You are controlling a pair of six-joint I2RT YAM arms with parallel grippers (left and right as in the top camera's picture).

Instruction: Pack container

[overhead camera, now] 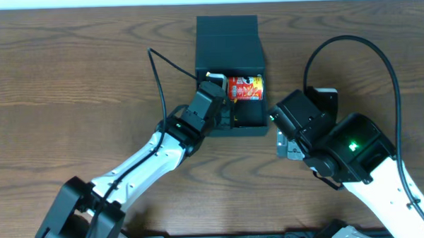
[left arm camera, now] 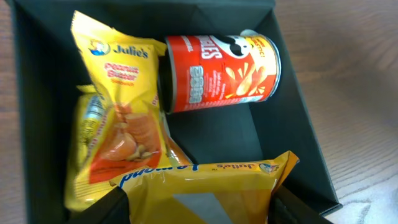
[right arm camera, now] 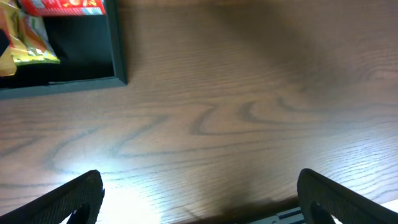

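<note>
Step in hand: placing. Your left tool, clamped on a yellow packet, is inside the container; release beside the can. Right tool: apart, empty.

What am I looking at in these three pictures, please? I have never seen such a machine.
Two robot arms work at a wooden table. The last picture is from a camera above; the other two come from cameras on each wrist. The dark green box stands open, with a red chips can and yellow snack packets inside. The left hand is over the box and holds another yellow packet between its fingers. The right hand is open and empty above bare table, beside the box.
</note>
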